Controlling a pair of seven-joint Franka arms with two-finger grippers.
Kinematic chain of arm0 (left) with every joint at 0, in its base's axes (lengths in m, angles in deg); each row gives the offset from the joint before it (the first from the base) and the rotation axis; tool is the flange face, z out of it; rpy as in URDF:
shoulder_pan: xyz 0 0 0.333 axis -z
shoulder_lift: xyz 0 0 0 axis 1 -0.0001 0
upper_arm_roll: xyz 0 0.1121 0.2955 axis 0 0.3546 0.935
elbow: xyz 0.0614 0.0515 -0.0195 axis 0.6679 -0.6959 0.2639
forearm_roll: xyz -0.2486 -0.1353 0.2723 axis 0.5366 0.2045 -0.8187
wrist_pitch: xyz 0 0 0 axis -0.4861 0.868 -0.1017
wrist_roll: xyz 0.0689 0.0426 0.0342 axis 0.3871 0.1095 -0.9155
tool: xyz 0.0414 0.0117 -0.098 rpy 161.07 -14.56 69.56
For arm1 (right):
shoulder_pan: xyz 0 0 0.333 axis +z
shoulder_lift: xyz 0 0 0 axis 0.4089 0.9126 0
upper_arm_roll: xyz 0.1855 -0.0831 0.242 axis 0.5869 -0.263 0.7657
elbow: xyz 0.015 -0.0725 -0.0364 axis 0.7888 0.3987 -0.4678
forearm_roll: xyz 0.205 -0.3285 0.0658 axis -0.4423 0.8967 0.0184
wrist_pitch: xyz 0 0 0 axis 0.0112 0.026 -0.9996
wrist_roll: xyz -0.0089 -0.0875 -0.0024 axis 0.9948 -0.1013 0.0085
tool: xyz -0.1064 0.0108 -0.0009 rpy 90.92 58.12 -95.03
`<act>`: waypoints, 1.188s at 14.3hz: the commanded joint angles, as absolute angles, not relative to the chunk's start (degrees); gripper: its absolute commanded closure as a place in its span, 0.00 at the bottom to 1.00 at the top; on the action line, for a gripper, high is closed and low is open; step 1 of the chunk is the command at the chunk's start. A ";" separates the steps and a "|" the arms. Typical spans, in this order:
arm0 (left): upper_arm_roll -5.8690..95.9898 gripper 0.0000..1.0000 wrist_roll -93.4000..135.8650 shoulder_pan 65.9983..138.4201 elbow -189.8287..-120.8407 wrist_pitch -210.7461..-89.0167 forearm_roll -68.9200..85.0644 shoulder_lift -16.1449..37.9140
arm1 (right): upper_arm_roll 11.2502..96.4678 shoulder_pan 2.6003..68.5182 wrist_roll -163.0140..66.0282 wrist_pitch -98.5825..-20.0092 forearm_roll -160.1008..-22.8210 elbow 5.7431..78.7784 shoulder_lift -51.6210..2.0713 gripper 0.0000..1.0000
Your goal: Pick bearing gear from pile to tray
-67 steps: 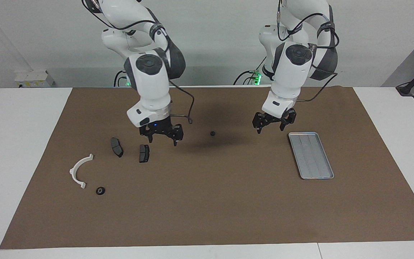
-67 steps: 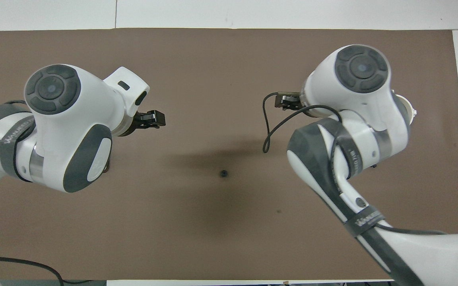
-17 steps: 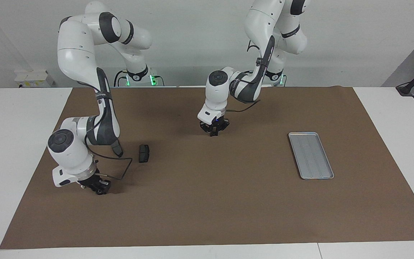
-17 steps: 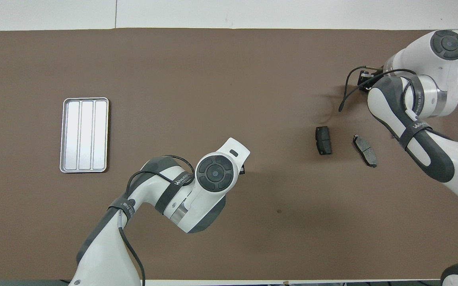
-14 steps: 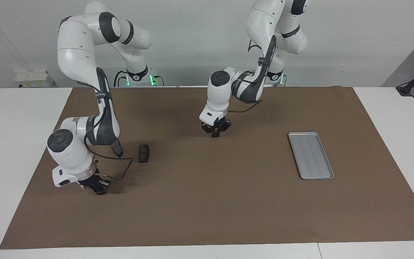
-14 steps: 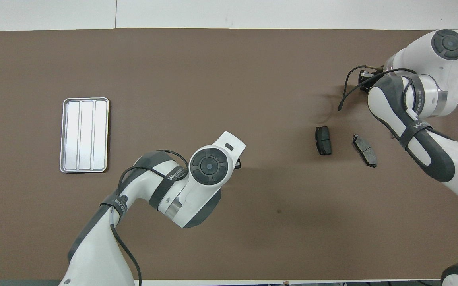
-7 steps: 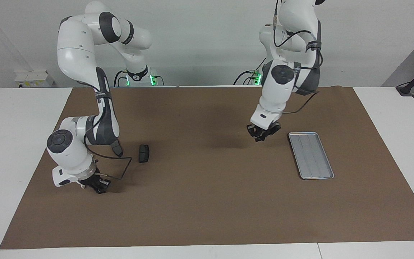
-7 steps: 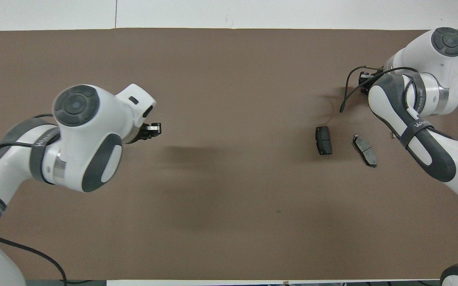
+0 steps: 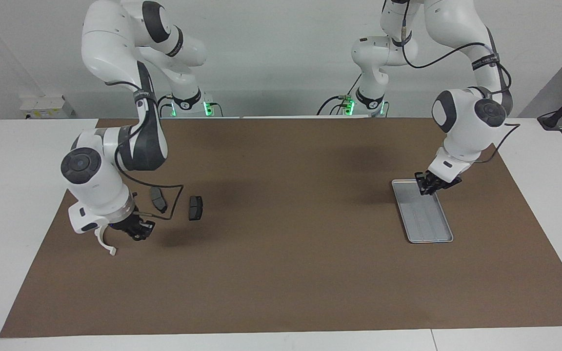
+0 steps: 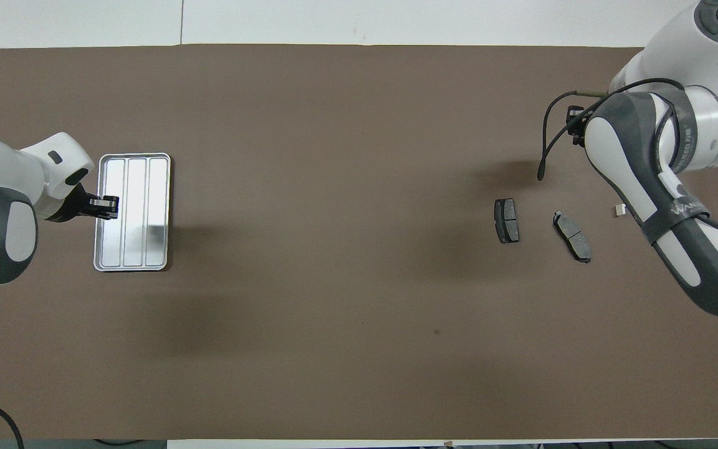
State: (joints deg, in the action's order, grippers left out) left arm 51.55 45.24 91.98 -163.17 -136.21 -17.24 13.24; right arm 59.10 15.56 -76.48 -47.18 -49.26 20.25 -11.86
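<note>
The silver ribbed tray lies toward the left arm's end of the table and also shows in the overhead view. My left gripper hangs just over the tray, about midway along its length, shut on a small black round piece; it also shows in the overhead view. My right gripper is raised over the pile's spot, shut on the black ring, which no longer lies on the mat. The white bracket is partly hidden by that hand.
Two dark brake pads lie on the brown mat beside the right arm, and also show in the overhead view. A cable loops from the right wrist over them.
My left gripper has moved from beside the tray to over it. My right gripper has risen off the mat, and the black ring has left the mat with it.
</note>
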 commanded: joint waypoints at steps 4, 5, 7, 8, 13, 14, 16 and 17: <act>50.64 1.00 46.78 91.31 -170.76 -145.61 -16.80 14.09 | 64.83 16.66 -81.43 -36.12 -50.94 21.30 -21.91 1.00; 50.64 1.00 46.52 91.48 -171.37 -146.66 -16.80 13.83 | 66.77 16.66 -84.06 -34.61 -51.03 21.30 -23.40 1.00; 50.64 1.00 46.43 91.66 -173.39 -149.21 -16.80 13.83 | 70.99 16.66 -92.13 -33.02 -53.82 21.30 -24.91 1.00; 50.64 1.00 46.34 91.66 -174.01 -150.35 -16.80 13.74 | 72.66 17.10 -96.79 -33.10 -54.62 21.39 -25.26 1.00; 50.55 1.00 46.08 92.19 -175.68 -153.00 -16.80 12.59 | 74.96 26.31 -120.44 -39.15 -57.09 24.02 -25.26 1.00; 50.64 1.00 45.99 92.19 -175.86 -153.09 -16.80 12.60 | 74.96 28.16 -123.69 -41.08 -57.09 25.42 -25.09 1.00; 50.64 1.00 45.99 92.19 -176.21 -153.26 -16.80 12.68 | 74.87 31.06 -129.85 -46.52 -57.09 28.84 -24.74 1.00; 50.64 1.00 45.99 92.19 -176.39 -153.27 -16.80 12.60 | 74.87 32.21 -132.14 -49.25 -57.09 30.95 -24.65 1.00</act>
State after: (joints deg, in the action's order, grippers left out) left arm 50.36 46.03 91.81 -174.97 -151.51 -17.24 12.27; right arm 74.90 31.27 -127.98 -44.20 -55.83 26.51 -24.20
